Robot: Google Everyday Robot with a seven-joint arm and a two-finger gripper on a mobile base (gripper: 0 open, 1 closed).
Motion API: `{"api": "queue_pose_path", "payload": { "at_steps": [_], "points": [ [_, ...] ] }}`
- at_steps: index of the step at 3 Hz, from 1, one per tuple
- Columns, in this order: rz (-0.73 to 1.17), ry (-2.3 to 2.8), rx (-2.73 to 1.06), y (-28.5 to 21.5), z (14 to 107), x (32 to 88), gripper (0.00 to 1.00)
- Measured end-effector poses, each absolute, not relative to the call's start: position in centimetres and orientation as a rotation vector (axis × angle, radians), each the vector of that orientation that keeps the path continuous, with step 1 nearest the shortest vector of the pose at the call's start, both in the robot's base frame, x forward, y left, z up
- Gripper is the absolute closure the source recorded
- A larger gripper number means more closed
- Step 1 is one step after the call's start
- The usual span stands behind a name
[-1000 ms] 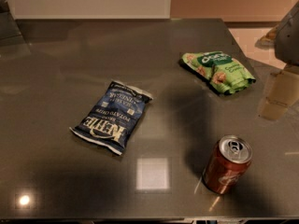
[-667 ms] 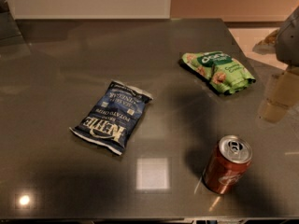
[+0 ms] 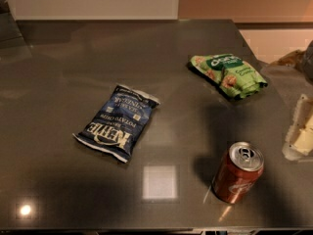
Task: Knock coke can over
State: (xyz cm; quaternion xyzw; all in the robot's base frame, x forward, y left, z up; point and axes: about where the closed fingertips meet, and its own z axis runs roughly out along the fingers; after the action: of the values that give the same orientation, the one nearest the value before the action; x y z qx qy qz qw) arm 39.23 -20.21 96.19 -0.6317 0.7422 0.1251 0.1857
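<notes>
Since a second ago, the pincer (image 3: 302, 133) has been shifted lower and outward to the right edge of the camera view, over the bench (image 3: 73, 58) edge; it is open. The coke can (image 3: 238, 178) is seen upright near the bench's front right, apart from the pincer, with a blue chip bag (image 3: 116, 122) to its left and a green snack bag (image 3: 228, 74) behind it.

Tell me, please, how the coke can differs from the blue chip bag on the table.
The coke can is red with a silver top; the blue chip bag is blue with white lettering. The coke can stands upright, while the blue chip bag lies flat. The coke can covers less of the table than the blue chip bag. Both rest on it, and the gripper, at the right edge, touches neither.
</notes>
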Motion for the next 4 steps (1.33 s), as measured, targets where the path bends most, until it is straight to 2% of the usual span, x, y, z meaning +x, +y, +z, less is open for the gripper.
{"api": "queue_pose_path", "payload": {
  "at_steps": [2,4],
  "points": [
    [0.372,1.942,-1.865,-17.9,92.9,35.1,0.0],
    [0.416,1.892,-1.857,-16.9,89.1,34.4,0.0]
  ]
}}
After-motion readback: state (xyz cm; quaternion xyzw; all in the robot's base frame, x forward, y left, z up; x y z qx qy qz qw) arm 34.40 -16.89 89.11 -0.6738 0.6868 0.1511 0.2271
